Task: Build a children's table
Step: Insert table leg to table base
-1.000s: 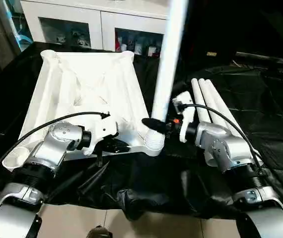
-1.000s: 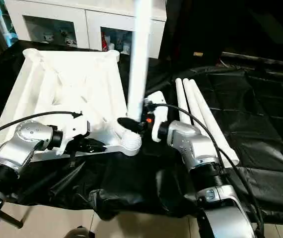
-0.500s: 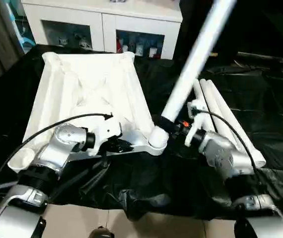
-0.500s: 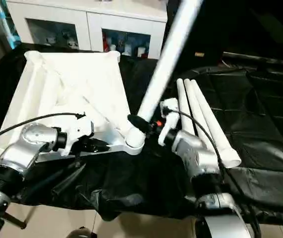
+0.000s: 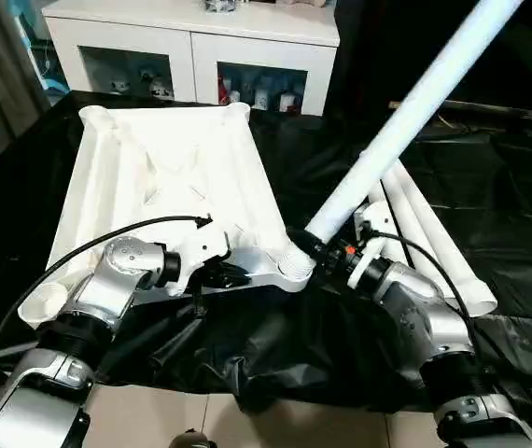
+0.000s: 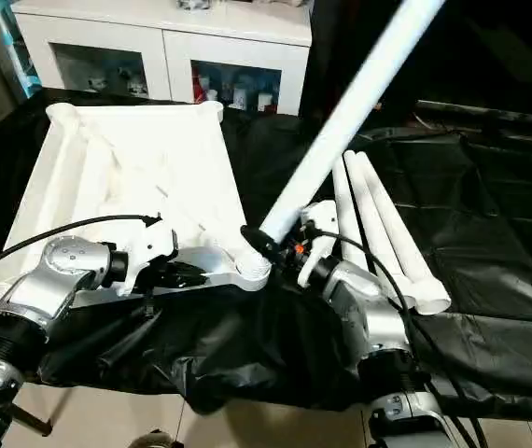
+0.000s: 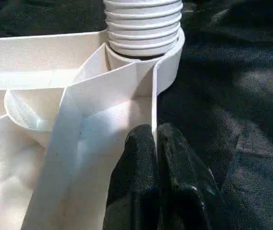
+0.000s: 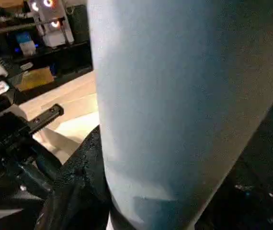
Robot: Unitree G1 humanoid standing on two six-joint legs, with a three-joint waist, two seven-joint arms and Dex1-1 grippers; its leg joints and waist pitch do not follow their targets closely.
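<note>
Centre frame, the right end effector (image 5: 315,245) grips a white leg (image 5: 406,112) near its base, the leg tilted toward upper right from the tabletop's (image 5: 168,187) near corner socket (image 5: 294,266). The left end effector (image 7: 155,143), closed narrow, pinches the tabletop's edge. Three spare legs (image 5: 425,229) lie right on the black-draped table (image 5: 518,177).

White tabletop (image 5: 168,187) lies underside up; one leg (image 5: 406,112) leans from its corner socket (image 5: 294,271).
</note>
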